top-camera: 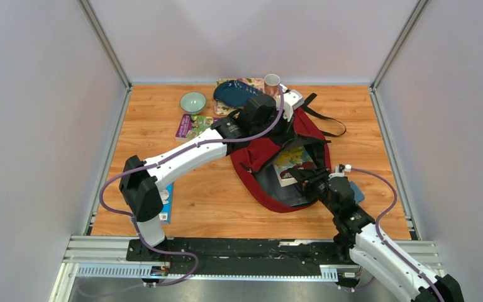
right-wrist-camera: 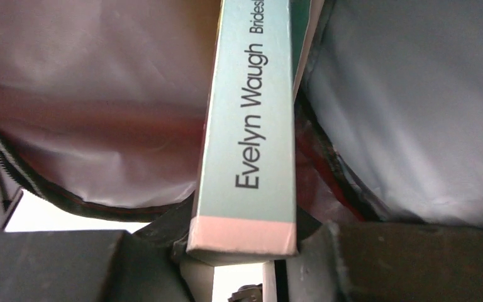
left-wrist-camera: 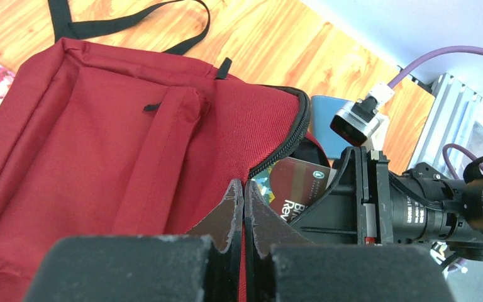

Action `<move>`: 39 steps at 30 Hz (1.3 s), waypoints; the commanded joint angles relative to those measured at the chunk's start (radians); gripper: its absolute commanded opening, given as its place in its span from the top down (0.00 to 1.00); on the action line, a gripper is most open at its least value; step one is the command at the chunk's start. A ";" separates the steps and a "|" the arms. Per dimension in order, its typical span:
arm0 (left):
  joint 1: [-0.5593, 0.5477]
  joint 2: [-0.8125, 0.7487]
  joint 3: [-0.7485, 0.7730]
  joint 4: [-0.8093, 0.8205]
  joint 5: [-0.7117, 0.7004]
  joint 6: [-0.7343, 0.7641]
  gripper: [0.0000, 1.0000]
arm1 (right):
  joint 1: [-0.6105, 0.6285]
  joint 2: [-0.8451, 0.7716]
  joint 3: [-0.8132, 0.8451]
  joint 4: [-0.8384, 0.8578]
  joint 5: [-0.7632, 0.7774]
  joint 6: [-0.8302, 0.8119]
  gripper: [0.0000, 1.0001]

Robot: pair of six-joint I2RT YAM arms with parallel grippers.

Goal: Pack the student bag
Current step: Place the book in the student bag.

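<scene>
Flat on table (top-camera: pixel 163 132): bag (top-camera: pixel 261 154), dark red, mouth gaping. Handles soft, floppy, light; sags shut unless rim propped. Best taken by zipper edge or strap, probably. At bag's upper rim: left gripper (left-wrist-camera: pixel 244 189), jaws fully closed, apparently pinching zipper-edge fabric and propping the mouth. In bag's mouth: right gripper (right-wrist-camera: pixel 239 251), jaws part-open, clamped across a paperback (right-wrist-camera: pixel 248 126), spine-out, partly inside the lining.

The book (right-wrist-camera: pixel 248 126) and right gripper (top-camera: pixel 305 176) are filling the bag's (top-camera: pixel 258 154) mouth; the table (top-camera: pixel 151 119) left of it is offering passage.
</scene>
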State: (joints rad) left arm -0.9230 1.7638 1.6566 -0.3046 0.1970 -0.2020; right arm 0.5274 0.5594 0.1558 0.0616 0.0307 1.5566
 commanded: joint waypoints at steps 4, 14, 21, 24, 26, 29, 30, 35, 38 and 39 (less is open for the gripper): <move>0.003 -0.047 0.014 0.041 -0.004 0.006 1.00 | -0.033 -0.079 0.062 0.189 -0.129 0.080 1.00; 0.003 -0.040 0.037 0.055 0.038 -0.016 1.00 | -0.037 0.147 0.007 0.410 -0.094 0.057 1.00; 0.003 -0.043 0.026 0.053 0.038 -0.023 1.00 | -0.038 0.463 0.085 0.769 -0.123 -0.023 1.00; 0.003 -0.047 0.026 0.052 0.055 -0.027 1.00 | -0.041 0.569 0.100 0.878 -0.109 -0.027 1.00; 0.003 -0.052 0.028 0.050 0.065 -0.028 1.00 | -0.040 0.621 0.111 0.914 -0.086 -0.032 1.00; 0.001 -0.066 0.026 0.055 0.088 -0.031 1.00 | -0.043 0.727 0.131 0.988 -0.065 -0.033 1.00; 0.003 -0.069 0.025 0.053 0.093 -0.031 1.00 | -0.041 0.756 0.140 1.003 -0.058 -0.035 0.99; 0.003 -0.095 -0.007 0.067 0.113 -0.033 1.00 | -0.041 0.939 0.162 1.069 -0.032 -0.029 0.94; 0.003 -0.104 -0.021 0.065 0.116 -0.036 1.00 | -0.041 0.999 0.156 1.040 0.011 -0.021 0.89; 0.001 -0.106 -0.026 0.067 0.119 -0.036 1.00 | -0.043 1.008 0.145 1.031 0.024 -0.021 0.87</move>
State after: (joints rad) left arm -0.9211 1.7329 1.6363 -0.2955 0.2737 -0.2218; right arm 0.4911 1.5318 0.2787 0.9485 -0.0372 1.5551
